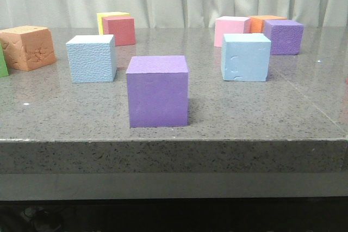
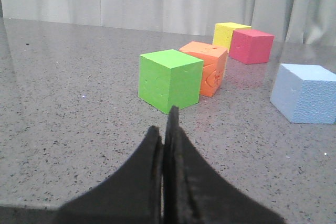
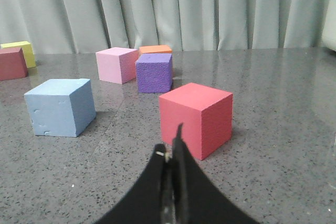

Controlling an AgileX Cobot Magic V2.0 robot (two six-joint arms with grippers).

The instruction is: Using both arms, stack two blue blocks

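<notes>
Tabletop of grey speckled stone carried the cubes, seen from the front. At the far left edge a sliver of green cube showed, with an orange cube just beside it. Next stood the pebbly blue block, pale sky-blue, its front face covered in a fine bumpy grain, upright and square to the camera. Behind it, well back, a yellow cube sat touching or nearly touching a red cube in front of it. Nearest the front edge, between the two blue blocks, stood a purple cube.

To the right sat the smoother blue block, the same pale blue, its face flatter with a few small dents low on the left side. Behind it were a pink cube, a second orange cube and a darker purple cube, close together. The two blue blocks stood well apart, each flat on the tabletop, neither stacked.

No arm appeared in the front view. In the left wrist view the left gripper had its black fingers pressed together, holding nothing, pointing toward the green cube. In the right wrist view the right gripper was likewise closed and empty, its tips in front of another red cube.
</notes>
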